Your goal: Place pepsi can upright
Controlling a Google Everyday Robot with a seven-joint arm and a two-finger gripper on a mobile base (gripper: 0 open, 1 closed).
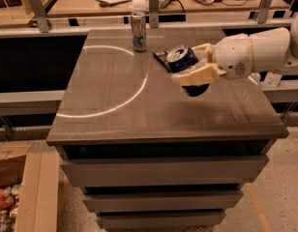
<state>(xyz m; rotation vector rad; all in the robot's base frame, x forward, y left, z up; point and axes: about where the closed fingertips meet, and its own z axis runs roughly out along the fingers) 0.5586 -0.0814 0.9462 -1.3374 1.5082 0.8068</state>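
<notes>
The pepsi can (182, 59) is dark blue with a silver top. It is tilted, its top facing up and to the left, held above the middle right of the grey table (115, 105). My gripper (190, 64) reaches in from the right on a white arm and is shut on the can, one cream finger (195, 75) along its near side and the other behind it. The can's middle is hidden behind the near finger.
A taller slim silver-and-blue can (138, 31) stands upright at the table's far edge. A dark flat object (162, 58) lies just behind the held can. A railing and a cluttered desk run behind the table. A white curved line crosses the tabletop's left half.
</notes>
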